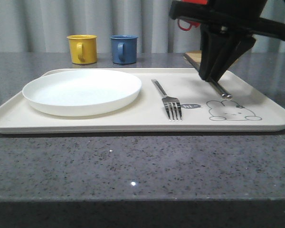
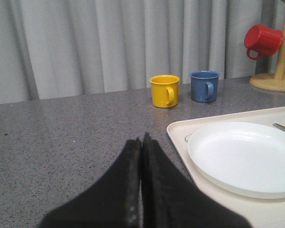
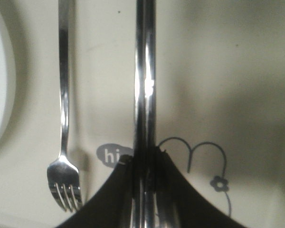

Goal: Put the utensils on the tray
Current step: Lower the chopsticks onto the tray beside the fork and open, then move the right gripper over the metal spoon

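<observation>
Fingers of my left gripper (image 2: 141,142) are pressed together, empty, beside the tray (image 1: 133,124) holding plate (image 1: 81,91) and fork (image 1: 170,104). My right fingers (image 1: 213,76) grasp the chopsticks (image 1: 219,90) low over the rabbit drawing (image 1: 232,110). Next, I judge, I lower and release them.

A staged test bench dressed as a dining spot: grey speckled stone counter (image 1: 133,161), plain pleated curtain (image 2: 85,42) closing off the back. Behind the cream tray (image 1: 133,124) stand a yellow mug (image 1: 82,48) and a blue mug (image 1: 123,49); beyond its far right corner, a red mug (image 2: 263,41) hangs on a wooden mug tree (image 2: 280,76).
</observation>
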{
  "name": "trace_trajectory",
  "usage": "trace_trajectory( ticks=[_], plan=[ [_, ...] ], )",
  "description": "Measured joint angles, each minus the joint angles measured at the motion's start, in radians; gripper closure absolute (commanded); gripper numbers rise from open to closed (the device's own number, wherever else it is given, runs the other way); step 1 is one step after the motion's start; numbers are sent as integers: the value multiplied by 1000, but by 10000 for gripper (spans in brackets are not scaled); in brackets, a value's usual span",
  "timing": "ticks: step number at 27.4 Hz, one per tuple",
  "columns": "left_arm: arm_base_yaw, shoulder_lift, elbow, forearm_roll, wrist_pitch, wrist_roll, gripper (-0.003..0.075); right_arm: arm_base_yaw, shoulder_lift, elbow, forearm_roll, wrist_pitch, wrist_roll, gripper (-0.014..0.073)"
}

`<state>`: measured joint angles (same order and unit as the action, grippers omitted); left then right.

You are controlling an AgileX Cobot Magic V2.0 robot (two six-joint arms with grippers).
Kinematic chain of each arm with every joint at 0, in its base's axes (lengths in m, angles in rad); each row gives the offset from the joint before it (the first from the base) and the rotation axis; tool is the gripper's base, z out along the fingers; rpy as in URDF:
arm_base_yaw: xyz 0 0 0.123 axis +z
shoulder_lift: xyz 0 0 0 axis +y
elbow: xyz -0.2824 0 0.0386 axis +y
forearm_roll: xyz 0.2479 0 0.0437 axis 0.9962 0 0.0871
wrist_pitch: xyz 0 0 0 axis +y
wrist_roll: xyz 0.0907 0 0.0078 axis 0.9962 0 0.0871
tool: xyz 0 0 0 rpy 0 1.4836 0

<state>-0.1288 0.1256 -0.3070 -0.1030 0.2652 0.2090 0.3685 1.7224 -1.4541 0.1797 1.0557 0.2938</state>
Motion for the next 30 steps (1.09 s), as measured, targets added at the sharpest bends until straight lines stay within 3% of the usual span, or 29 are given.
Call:
trace_trajectory(
  ticks=[8, 18, 30],
  plan=[
    [0, 0, 0, 0, 0, 0, 738, 2, 60, 0, 0, -3, 49, 540],
    [0, 0, 0, 0, 0, 0, 738, 2, 66, -3, 0, -12, 58, 261],
    [0, 0, 0, 0, 0, 0, 738, -22, 1, -83, -92, 46, 39, 264]
  ],
)
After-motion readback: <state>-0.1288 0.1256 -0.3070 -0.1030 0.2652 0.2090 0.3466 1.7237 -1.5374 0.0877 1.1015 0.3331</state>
